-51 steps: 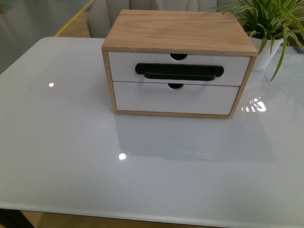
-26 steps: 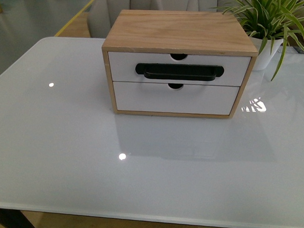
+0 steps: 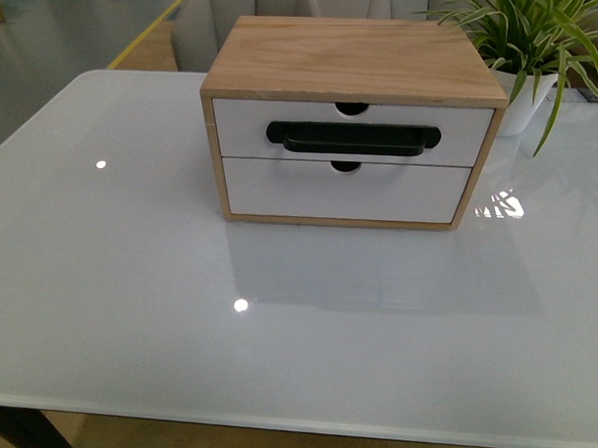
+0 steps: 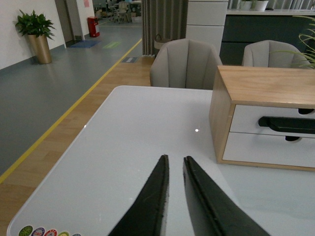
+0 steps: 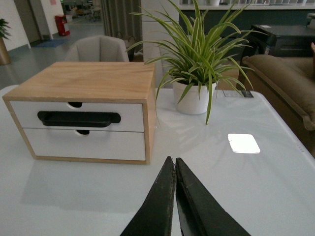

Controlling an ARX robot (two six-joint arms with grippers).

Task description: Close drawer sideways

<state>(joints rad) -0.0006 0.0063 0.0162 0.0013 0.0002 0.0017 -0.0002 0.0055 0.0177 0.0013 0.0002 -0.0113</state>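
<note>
A light-wood cabinet [image 3: 352,60] stands at the back middle of the white table [image 3: 283,323]. Its upper drawer [image 3: 247,132] has a white front, a long black bar handle [image 3: 353,139] and a semicircular notch. It sits flush in the cabinet. The drawer also shows in the left wrist view [image 4: 246,118] and the right wrist view [image 5: 133,115]. No gripper shows in the front view. My left gripper [image 4: 175,158] is slightly open and empty, over the table to the cabinet's left. My right gripper [image 5: 173,159] is shut and empty, in front of the cabinet's right corner.
A handle-less white lower drawer [image 3: 347,193] sits flush below. A potted spider plant [image 3: 528,39] stands right of the cabinet. Grey chairs [image 4: 184,64] stand behind the table's far edge. A brown sofa [image 5: 280,78] is off to the right.
The whole front view has shifted up by a few pixels. The drawer and cabinet look unchanged.
</note>
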